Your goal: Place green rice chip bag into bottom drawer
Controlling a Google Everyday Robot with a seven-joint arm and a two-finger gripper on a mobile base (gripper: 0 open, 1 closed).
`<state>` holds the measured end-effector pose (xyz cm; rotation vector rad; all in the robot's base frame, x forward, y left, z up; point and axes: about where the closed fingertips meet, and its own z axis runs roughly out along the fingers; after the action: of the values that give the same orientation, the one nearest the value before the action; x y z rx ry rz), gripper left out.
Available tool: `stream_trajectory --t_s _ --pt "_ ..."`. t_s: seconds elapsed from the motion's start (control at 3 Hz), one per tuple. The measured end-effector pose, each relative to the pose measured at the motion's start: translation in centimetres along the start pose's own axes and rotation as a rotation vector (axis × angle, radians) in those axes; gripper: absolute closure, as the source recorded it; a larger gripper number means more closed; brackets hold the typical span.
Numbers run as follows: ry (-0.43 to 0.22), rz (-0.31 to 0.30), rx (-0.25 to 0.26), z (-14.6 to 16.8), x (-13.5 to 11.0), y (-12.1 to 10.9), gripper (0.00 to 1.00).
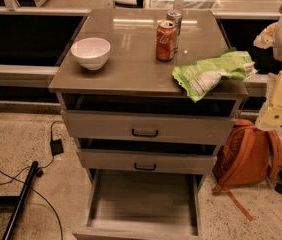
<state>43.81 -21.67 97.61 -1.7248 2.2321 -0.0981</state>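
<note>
- green rice chip bag (213,74): on cabinet top (131,59), 4 o'clock corner, overhanging front edge
- likely light, crinkly, slippery foil; pinch a raised fold
- bottom drawer (143,194): open, bag's 7 o'clock
- gripper (267,34): bag's 2 o'clock, clear of it; open

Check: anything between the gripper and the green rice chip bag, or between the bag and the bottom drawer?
Only the two upper drawers, between the bag and the bottom drawer. The gripper at the right edge has a clear line to the green rice chip bag at the front right of the cabinet top; the cans stand behind it. The bottom drawer is pulled out, its floor bare.
</note>
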Motion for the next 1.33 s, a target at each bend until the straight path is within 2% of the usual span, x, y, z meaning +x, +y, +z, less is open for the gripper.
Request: stream_trajectory --t_s 0.33,0.67,1.0,1.33 --pt "0.0 -0.005 0.005 -0.1 -0.1 -0.2 0.0" --pt "-0.008 -0.079 0.038 0.4 -0.3 -2.4 0.0" --pt "0.011 -0.199 0.034 3.7 -0.5 -7.4 0.0" --pt "0.044 -0.301 -0.021 9.5 -0.6 -12.0 0.0"
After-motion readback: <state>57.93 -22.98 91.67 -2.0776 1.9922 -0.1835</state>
